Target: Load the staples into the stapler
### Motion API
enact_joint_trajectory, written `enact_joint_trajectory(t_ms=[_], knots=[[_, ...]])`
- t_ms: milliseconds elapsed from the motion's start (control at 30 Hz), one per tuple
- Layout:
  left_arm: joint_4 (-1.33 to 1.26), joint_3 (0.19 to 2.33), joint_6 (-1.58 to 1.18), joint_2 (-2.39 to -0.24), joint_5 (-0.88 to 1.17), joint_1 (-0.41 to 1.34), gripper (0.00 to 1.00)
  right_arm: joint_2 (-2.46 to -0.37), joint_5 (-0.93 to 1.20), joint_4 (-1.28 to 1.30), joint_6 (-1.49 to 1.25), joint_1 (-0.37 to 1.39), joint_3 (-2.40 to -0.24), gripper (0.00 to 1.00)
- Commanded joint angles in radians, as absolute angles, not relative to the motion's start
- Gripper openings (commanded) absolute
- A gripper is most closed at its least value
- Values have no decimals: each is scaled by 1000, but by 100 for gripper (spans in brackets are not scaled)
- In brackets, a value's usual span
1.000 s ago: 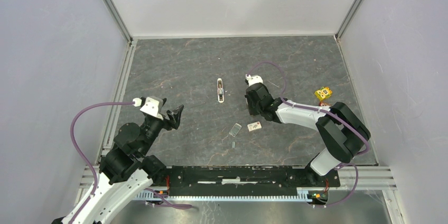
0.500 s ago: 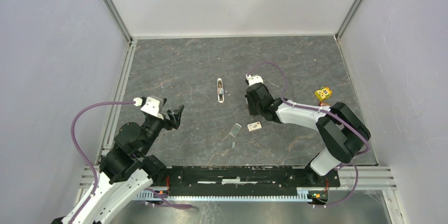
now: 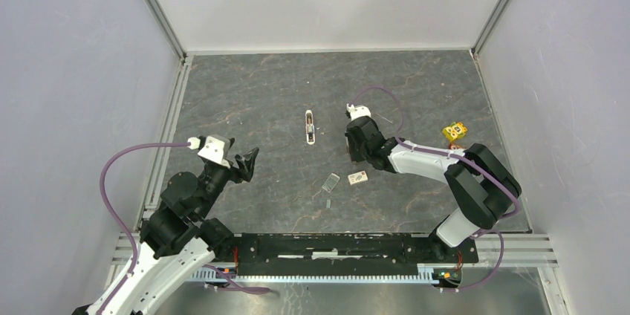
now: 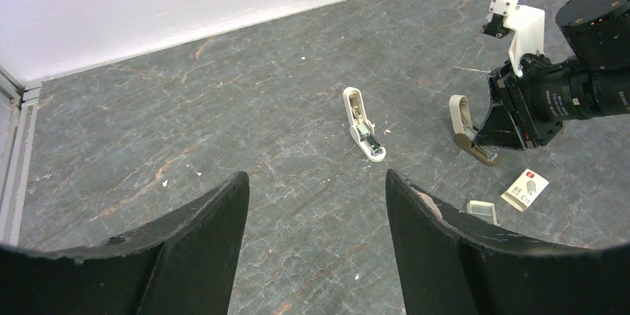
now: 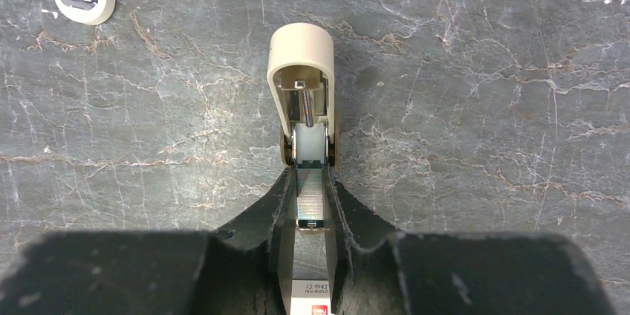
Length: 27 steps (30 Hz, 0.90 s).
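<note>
My right gripper (image 5: 310,181) is shut on the stapler (image 5: 300,70), low on the table, right of centre. The stapler's cream top is swung up and away from me. Its metal channel sits between my fingers, and a silvery ribbed strip of staples (image 5: 310,195) lies in it. From the left wrist view the stapler (image 4: 466,125) shows at the right gripper's tip. The whitish staple box with a red mark (image 3: 357,177) lies just on my side of that gripper, its clear lid (image 3: 330,182) beside it. My left gripper (image 3: 249,160) hovers open and empty at the left.
A second cream stapler-like piece with a metal insert (image 3: 309,126) lies open on the table left of the right gripper. A yellow cartoon-face cube (image 3: 455,131) sits at the right. White walls and aluminium rails (image 3: 167,137) enclose the grey marbled floor.
</note>
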<state>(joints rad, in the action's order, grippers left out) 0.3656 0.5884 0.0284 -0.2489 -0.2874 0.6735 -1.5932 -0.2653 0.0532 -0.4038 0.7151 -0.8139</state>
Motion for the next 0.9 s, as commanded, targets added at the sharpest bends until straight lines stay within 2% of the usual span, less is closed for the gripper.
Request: enact_joint_trajectory(t_ms=[0,867], knots=[[340,588,100,-255,-297,672,75,-1585,-273,22,-423,710,-815,23],[340,589,102,-267,-297,671,75,-1566,-284,7,-443,710,-802,22]])
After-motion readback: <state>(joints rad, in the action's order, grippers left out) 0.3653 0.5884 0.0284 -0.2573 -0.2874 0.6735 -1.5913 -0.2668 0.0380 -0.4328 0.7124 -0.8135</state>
